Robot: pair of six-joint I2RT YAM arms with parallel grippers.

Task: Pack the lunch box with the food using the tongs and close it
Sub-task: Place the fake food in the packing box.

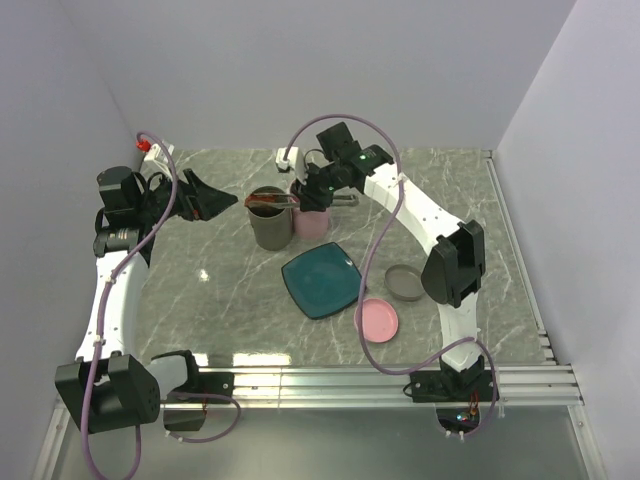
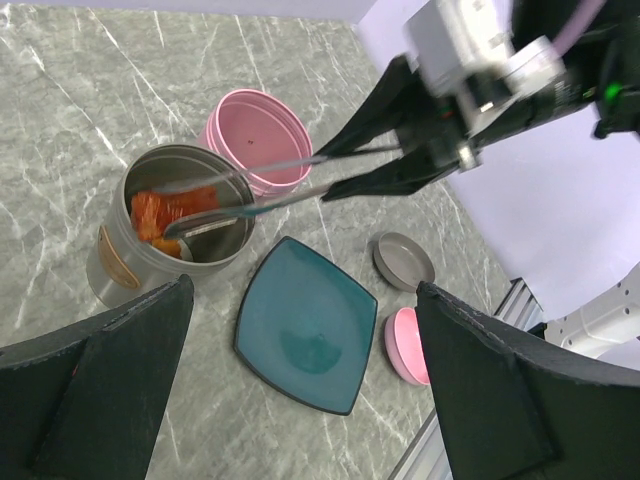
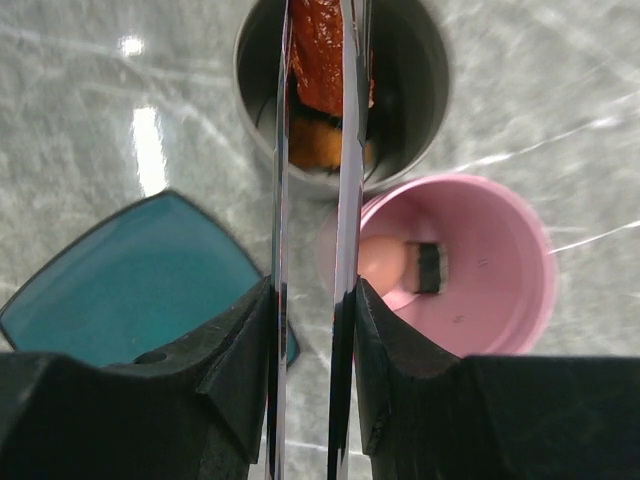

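Note:
My right gripper (image 3: 312,290) is shut on the silver tongs (image 3: 349,150), one finger pressing each arm. The tongs (image 2: 270,185) reach into the mouth of the lunch box's grey tin (image 2: 112,262), and a red-brown sausage (image 3: 320,45) sits between their tips. Below it in that tin lies an orange nugget (image 3: 315,145). The pink tin (image 3: 500,270) beside it holds a pale pink ball (image 3: 380,262) and a dark piece (image 3: 428,267). At the left of the grey tin (image 1: 268,228), my left gripper (image 1: 215,200) hangs open and holds nothing.
A teal square plate (image 1: 320,280) lies bare in front of the tins. To its right, a grey lid (image 1: 403,283) and a pink lid (image 1: 378,320) rest on the marble table. Walls close in the left, back and right sides.

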